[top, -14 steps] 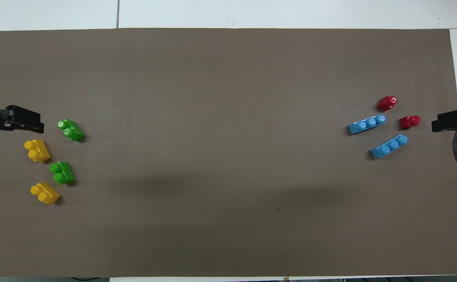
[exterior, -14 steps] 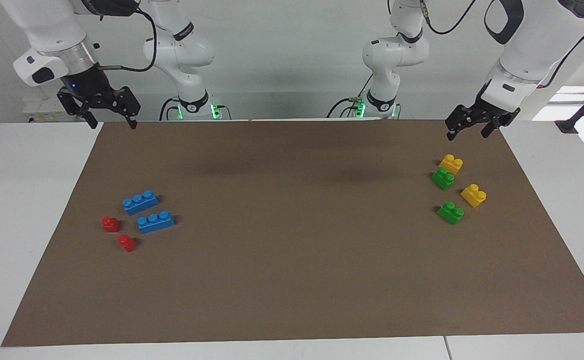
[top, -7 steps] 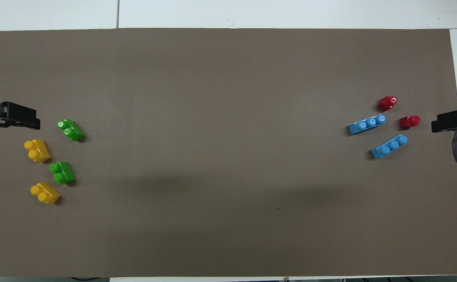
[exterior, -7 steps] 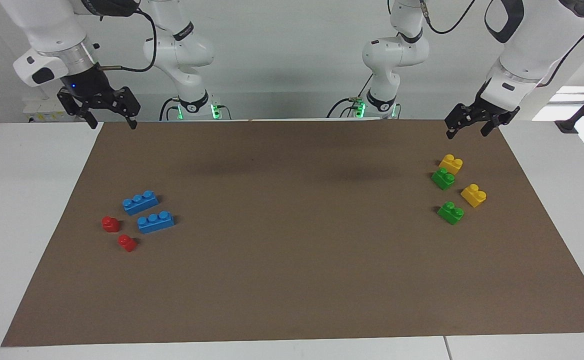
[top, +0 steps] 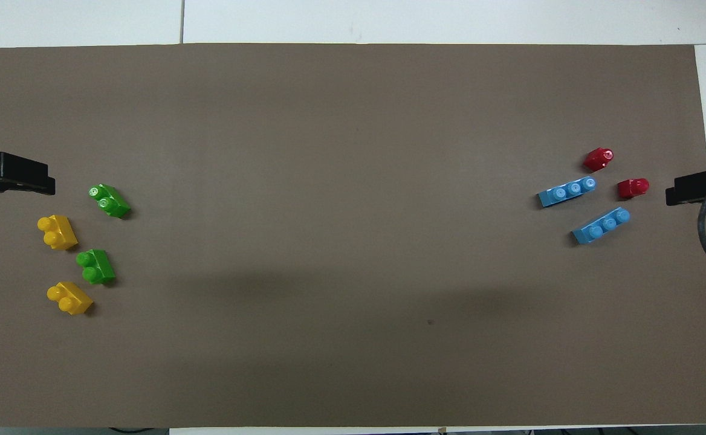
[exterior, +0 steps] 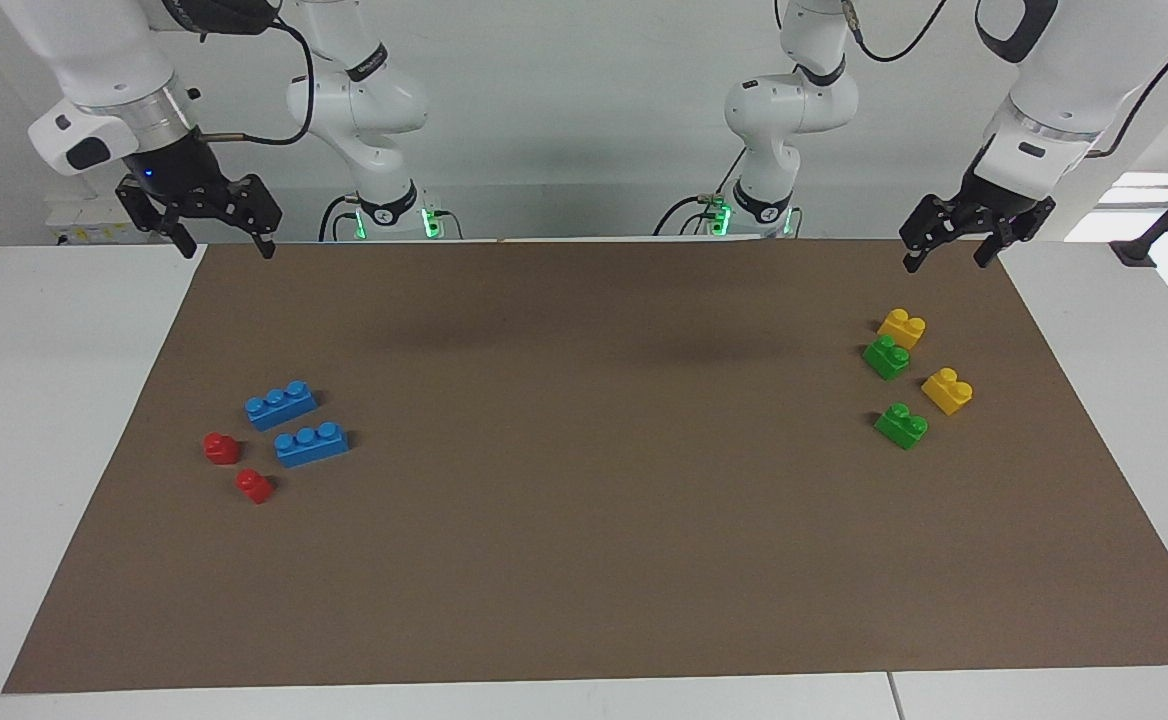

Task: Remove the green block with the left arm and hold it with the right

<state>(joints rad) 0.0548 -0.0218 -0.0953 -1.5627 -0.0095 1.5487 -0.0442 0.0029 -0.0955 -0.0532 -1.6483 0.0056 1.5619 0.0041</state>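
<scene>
Brown mat (exterior: 584, 560) unchanged, all bricks where they were a second ago. Only change: left arm (exterior: 1064, 90) shifted up and slightly toward its own end of the table, left gripper (exterior: 949, 255) now hanging over the mat's end on its own side, fingers spread, holding nothing. In the overhead view left gripper (top: 11, 175) drawn a little outward and farther forward. Right arm (exterior: 104, 70) waiting, right gripper (exterior: 214, 235) over the middle of the mat's edge at its own end, fingers spread, empty, same as before. Two blue bricks (exterior: 282, 404) and red pieces (exterior: 221, 447) untouched at the right arm's end. Green block (exterior: 886, 356) resting on mat close to a yellow brick (exterior: 901, 327), second green block (exterior: 901, 425) farther from robots, beside another yellow. Likely repositioning before descent; no grasp yet, task barely begun. Which green block is targeted unclear.
</scene>
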